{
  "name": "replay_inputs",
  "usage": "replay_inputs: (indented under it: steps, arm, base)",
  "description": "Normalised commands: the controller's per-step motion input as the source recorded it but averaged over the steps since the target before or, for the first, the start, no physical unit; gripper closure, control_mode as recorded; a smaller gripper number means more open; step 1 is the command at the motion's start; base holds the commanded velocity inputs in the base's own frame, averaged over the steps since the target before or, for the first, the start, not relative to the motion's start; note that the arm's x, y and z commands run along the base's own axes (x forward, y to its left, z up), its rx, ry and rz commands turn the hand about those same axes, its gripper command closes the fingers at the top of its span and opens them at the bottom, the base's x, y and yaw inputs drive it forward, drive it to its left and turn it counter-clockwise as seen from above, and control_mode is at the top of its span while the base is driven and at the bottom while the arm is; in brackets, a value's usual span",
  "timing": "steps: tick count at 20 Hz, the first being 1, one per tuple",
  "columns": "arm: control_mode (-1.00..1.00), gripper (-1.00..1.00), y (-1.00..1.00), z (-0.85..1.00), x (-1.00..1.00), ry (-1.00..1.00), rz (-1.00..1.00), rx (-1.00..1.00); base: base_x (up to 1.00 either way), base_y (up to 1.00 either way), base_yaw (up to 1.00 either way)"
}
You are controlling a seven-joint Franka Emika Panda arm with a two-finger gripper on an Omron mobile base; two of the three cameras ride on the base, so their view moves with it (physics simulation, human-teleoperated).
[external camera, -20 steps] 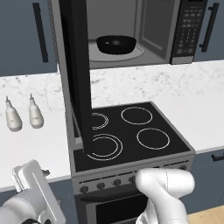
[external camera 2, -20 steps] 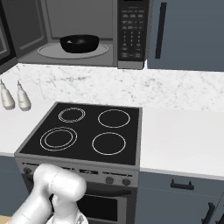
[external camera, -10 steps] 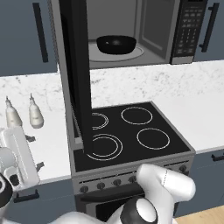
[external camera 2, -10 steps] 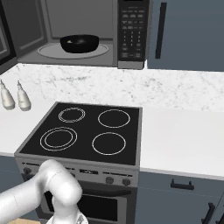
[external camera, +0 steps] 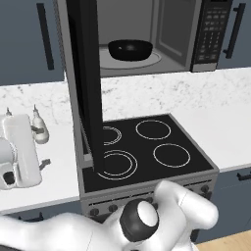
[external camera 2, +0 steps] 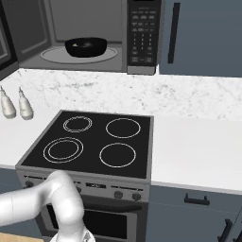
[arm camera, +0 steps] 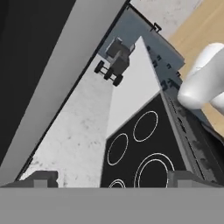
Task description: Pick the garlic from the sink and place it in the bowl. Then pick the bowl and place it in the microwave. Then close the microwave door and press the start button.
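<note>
We are facing the open door [external camera: 87, 83], a stiff hinged panel at ten o'clock of the stove [external camera: 147, 147]; we judge pushing its outer face near the free edge swings it easily. Bowl [external camera 2: 85, 47] sits inside the microwave [external camera 2: 94, 35]. Claw [arm camera: 112, 179] is spread, holding nothing.

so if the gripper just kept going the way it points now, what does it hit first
Probably the microwave door: in the hand view the gripper points along its grey edge, with the stovetop alongside. Depth is unclear, so it might slide past.
</note>
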Motion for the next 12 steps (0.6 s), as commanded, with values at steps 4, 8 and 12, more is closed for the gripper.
replay_inputs:
  steps: [4,8,12]
  arm:
    - [-1.00,-1.00,-1.00,0.33,0.05,-0.18,0.00,0.01]
    - [-1.00,-1.00,-1.00,0.27,0.28,-0.14,0.00,0.01]
    - [-1.00,-1.00,-1.00,0.28,0.34,-0.12,0.00,0.00]
  base:
    - [0.00,0.00,0.00]
    - [0.00,0.00,0.00]
    - [0.00,0.00,0.00]
